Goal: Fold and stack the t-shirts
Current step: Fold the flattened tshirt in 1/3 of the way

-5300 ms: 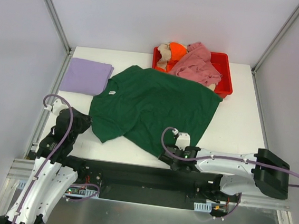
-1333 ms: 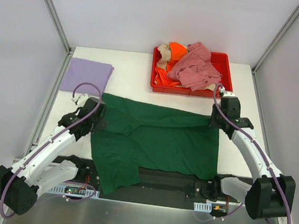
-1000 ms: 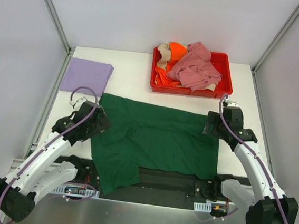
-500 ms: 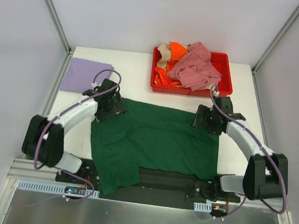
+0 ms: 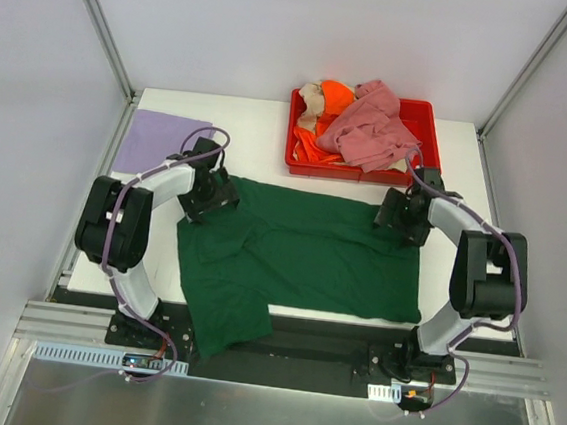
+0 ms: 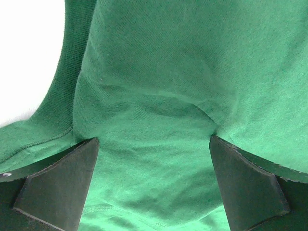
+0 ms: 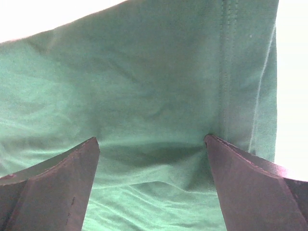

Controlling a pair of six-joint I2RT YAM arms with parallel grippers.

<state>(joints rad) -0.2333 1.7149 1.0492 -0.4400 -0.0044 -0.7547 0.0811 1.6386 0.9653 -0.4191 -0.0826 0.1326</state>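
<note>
Locate dark green t-shirt spread across counter, near edge overhanging. Note left hand and right hand at far corners, both spread apart, clamping nothing; probably placed to flatten cloth before folding.

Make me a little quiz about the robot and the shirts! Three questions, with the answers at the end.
1. True or false: the left pincer and the right pincer are both open over the green shirt.
2. What colour is the shirt lying on top in the red tray?
3. Where is the folded lavender shirt? A: in the tray. B: at the table's far left corner. C: under the green shirt.
Key: 1 true; 2 pink, the pink shirt; 3 B.
</note>
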